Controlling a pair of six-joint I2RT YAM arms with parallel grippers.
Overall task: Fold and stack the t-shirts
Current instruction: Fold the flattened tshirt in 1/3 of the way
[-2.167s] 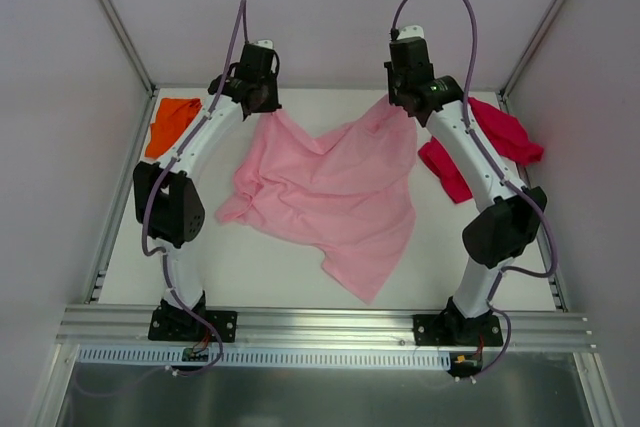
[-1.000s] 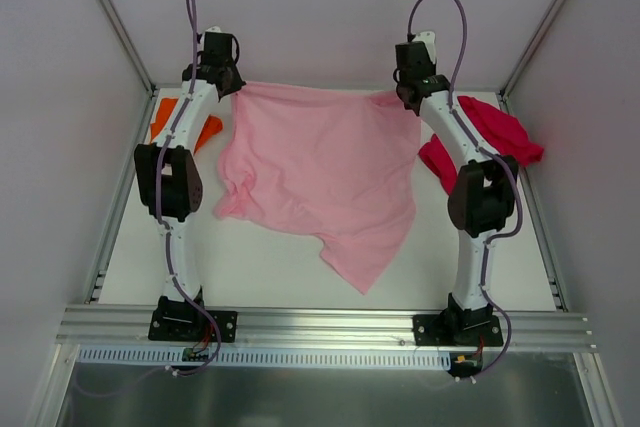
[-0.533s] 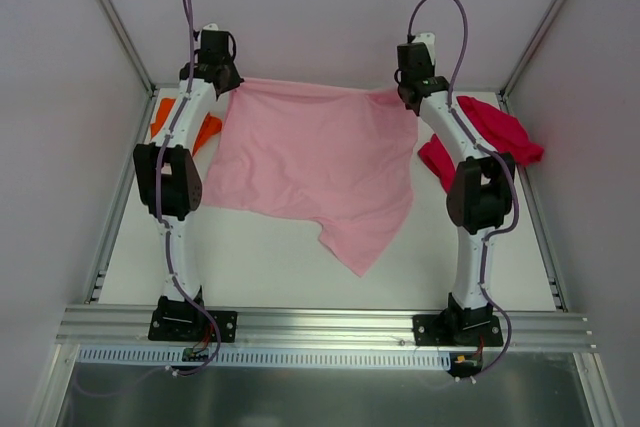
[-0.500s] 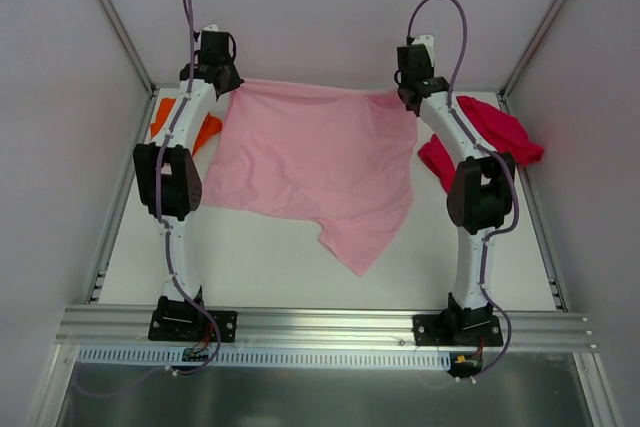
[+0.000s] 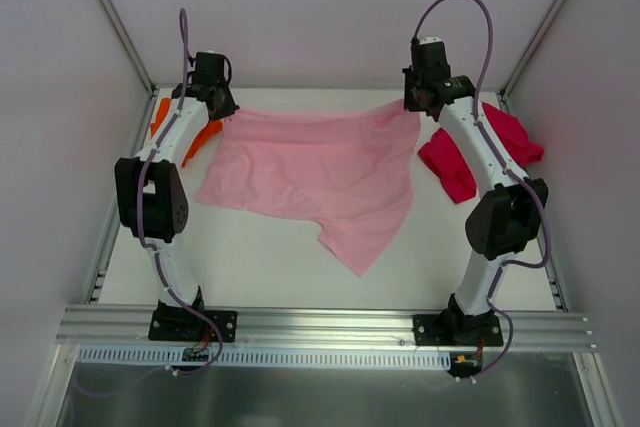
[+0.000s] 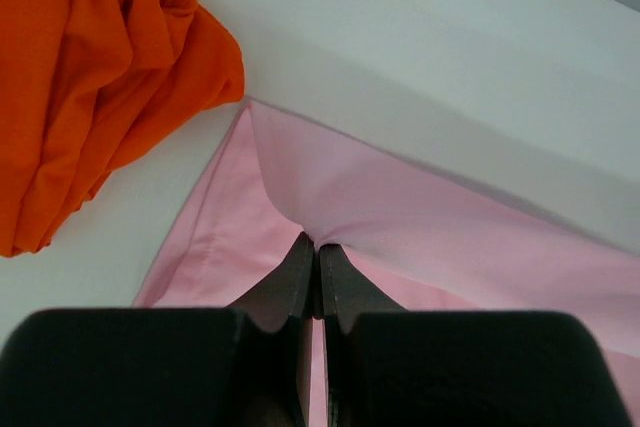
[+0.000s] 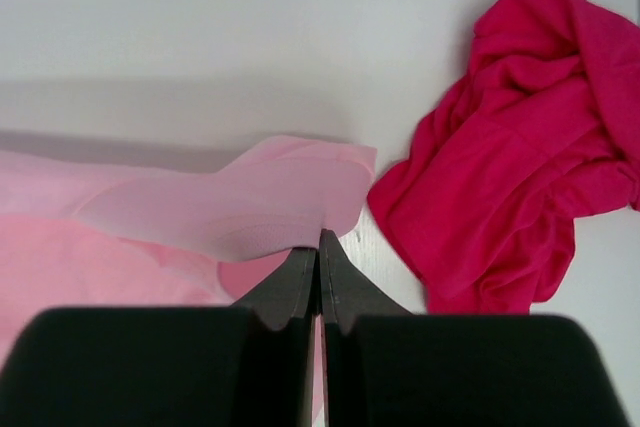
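The light pink t-shirt (image 5: 310, 167) lies spread across the middle of the table, its far edge held up between both arms. My left gripper (image 5: 222, 107) is shut on its far left corner (image 6: 300, 217), with the cloth pinched at the fingertips. On the far right corner (image 7: 290, 207), my right gripper (image 5: 418, 102) is shut too. The bright orange t-shirt (image 5: 185, 132) lies crumpled at the far left, close beside the left gripper (image 6: 318, 244). A crimson red t-shirt (image 5: 480, 152) sits bunched at the far right, next to the right gripper (image 7: 319, 235).
Metal frame posts and pale walls (image 5: 110, 17) close in the back and sides. An aluminium rail (image 5: 320, 322) runs along the near edge by the arm bases. Bare white table (image 5: 250, 267) shows in front of the pink shirt.
Both grippers have come down and slightly outward with the pink shirt's far edge, and the shirt now lies flatter and more spread on the table.
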